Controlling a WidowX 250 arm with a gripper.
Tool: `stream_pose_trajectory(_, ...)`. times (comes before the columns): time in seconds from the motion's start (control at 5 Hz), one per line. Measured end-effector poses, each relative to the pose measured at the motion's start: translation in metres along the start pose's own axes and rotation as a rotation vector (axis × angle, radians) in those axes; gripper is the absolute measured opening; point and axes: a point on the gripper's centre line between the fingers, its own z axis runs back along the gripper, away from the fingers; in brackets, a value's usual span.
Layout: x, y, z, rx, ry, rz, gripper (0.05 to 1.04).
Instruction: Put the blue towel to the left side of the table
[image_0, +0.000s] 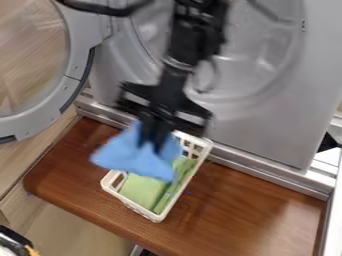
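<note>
Gripper (157, 143) nearly closed, blue towel (130, 156) pinched at tips, bulk toward view's left. Towel over white basket (157, 218); table's (70, 167) left part beside it, so sideways carry likely.

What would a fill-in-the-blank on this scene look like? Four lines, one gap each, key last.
The claw holds a ____ towel.
The cloth inside the basket is ____.
The table under the basket is coloured ____.
The machine's round door, at the view's left, stands ____.

Missing words: blue; green; brown; open.
</note>
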Motion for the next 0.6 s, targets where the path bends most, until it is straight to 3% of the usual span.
stream_pose_trajectory(0.2, 0.018, 0.035, -0.016, 0.026, 0.032, 0.043, 0.086)
stream_pose_trajectory(0.6, 0.053, 0.065, -0.049, 0.075, -0.051, 0.036, 0.086)
